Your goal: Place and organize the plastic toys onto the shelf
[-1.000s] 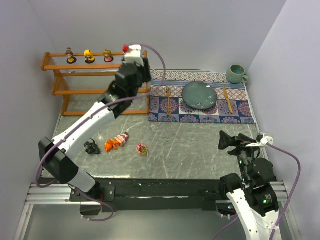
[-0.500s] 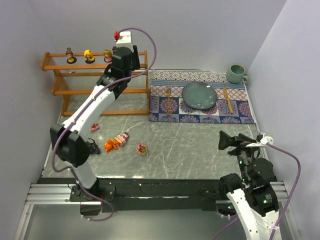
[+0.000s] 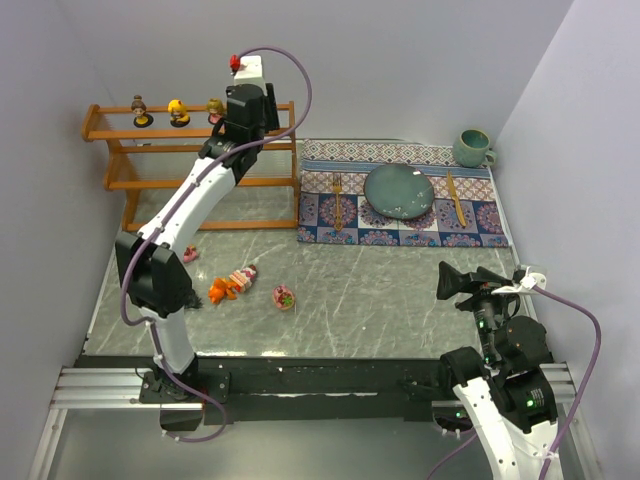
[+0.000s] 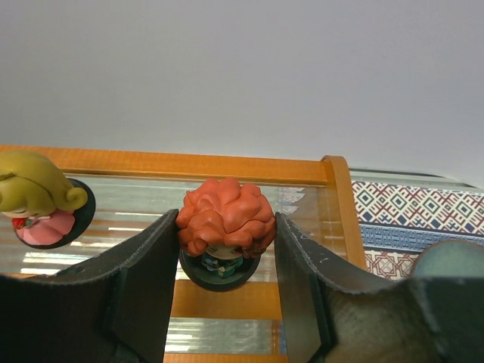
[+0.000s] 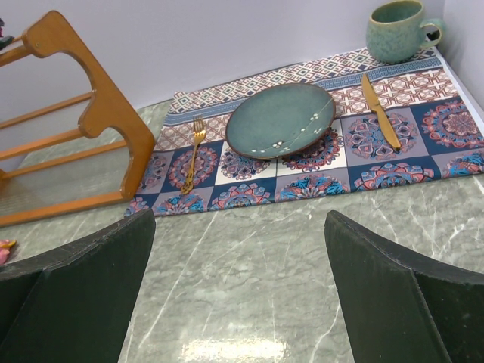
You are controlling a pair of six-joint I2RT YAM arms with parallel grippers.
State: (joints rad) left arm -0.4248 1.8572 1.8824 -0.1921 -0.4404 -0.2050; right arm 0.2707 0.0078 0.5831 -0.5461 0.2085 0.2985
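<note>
A red-haired doll [image 4: 227,218] on a dark round base sits between the fingers of my left gripper [image 4: 227,227], which is shut on its head. It hangs over the top tier of the shelf [image 4: 189,165], near the right end, beside a blonde doll [image 4: 34,193]. From above, the left gripper [image 3: 240,116] reaches over the shelf [image 3: 120,184], where three dolls [image 3: 179,111] stand in a row. On the marble lie a small pink toy [image 3: 189,254], an orange creature [image 3: 220,290], a pink doll [image 3: 242,276] and a round pink one [image 3: 284,297]. My right gripper [image 5: 242,287] stands open and holds nothing.
A patterned placemat [image 3: 480,222] lies at the back right with a teal plate [image 3: 399,190], a gold fork [image 3: 338,200] and a knife [image 3: 455,198]. A teal mug [image 3: 472,148] stands at its far corner. Walls close in on both sides.
My left arm has swung left and further back, carrying the red-haired doll over the shelf's top tier. The small pink toy has come into view. The right arm has not moved.
</note>
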